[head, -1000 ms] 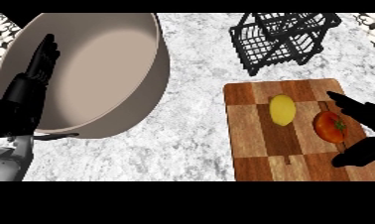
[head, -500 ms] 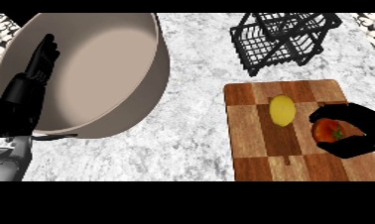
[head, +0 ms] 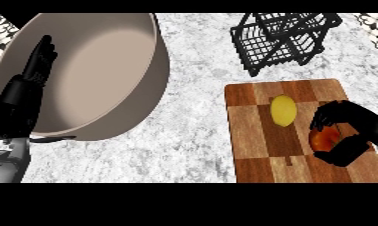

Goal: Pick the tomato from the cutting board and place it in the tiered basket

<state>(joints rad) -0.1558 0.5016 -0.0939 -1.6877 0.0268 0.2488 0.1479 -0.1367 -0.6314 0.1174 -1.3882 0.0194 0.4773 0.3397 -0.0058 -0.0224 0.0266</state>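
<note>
Your right hand (head: 345, 135) has gone from hovering spread over the tomato (head: 322, 139) to curling its fingers round it on the cutting board (head: 266, 135), so the lift toward the tiered basket (head: 284, 40) can begin. Your left hand (head: 33, 77) rests open at the left edge. You have one tomato, one lemon (head: 283, 110), one board, one basket, one big bowl (head: 96, 75)
</note>
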